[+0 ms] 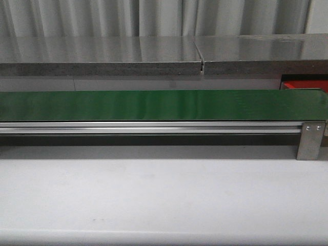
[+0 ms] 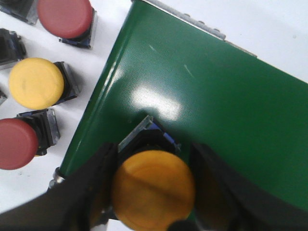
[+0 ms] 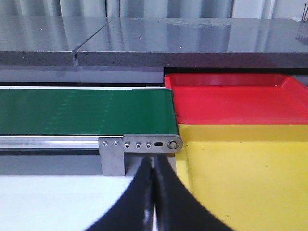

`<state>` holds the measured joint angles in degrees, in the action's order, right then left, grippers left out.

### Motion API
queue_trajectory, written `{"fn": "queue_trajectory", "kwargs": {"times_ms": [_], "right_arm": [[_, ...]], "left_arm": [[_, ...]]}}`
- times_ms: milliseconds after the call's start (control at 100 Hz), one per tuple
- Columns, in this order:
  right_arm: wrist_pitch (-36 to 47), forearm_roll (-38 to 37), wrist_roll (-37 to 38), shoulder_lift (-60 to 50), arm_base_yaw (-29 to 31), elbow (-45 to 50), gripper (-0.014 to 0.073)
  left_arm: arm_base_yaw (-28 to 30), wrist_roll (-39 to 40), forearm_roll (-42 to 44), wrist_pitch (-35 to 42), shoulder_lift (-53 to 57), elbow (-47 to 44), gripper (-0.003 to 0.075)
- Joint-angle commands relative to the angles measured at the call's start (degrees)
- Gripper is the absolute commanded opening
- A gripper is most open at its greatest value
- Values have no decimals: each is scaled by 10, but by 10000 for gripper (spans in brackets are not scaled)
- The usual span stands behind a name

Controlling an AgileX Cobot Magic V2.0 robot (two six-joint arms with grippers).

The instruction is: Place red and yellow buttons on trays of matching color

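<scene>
While the green conveyor belt (image 1: 154, 105) lies bare in the front view and the red tray (image 3: 231, 103) and yellow tray (image 3: 240, 178) wait at its end, a yellow push button (image 2: 153, 188) is held over the belt's corner in the left gripper (image 2: 154, 192). The right gripper (image 3: 154, 192) is closed on nothing beside the trays. Setting the button down on the belt is judged the step in hand; next, a clean release is called for.

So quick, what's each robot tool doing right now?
Left tool: closed on the round yellow plastic button.
Right tool: closed, holding nothing.
</scene>
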<state>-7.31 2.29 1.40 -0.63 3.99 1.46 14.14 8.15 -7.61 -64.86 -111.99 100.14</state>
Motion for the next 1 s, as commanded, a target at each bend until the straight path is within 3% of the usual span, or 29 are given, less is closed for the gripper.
{"fn": "queue_trajectory", "kwargs": {"times_ms": [0,90,280,380,750,990], "right_arm": [[43,0,-1,-10,2,-13,-117],[43,0,-1,-10,2,-13,-117],[43,0,-1,-10,2,-13,-117],[43,0,-1,-10,2,-13,-117],[43,0,-1,-10,2,-13,-117],[43,0,-1,-10,2,-13,-117]], "left_arm": [[-5,2,-3,17,25,20,171],[-5,2,-1,18,24,20,197],[-5,2,0,19,24,20,426],[-5,2,0,20,24,26,489],[1,20,-5,-18,42,105,497],[49,39,8,-74,47,106,494]]}}
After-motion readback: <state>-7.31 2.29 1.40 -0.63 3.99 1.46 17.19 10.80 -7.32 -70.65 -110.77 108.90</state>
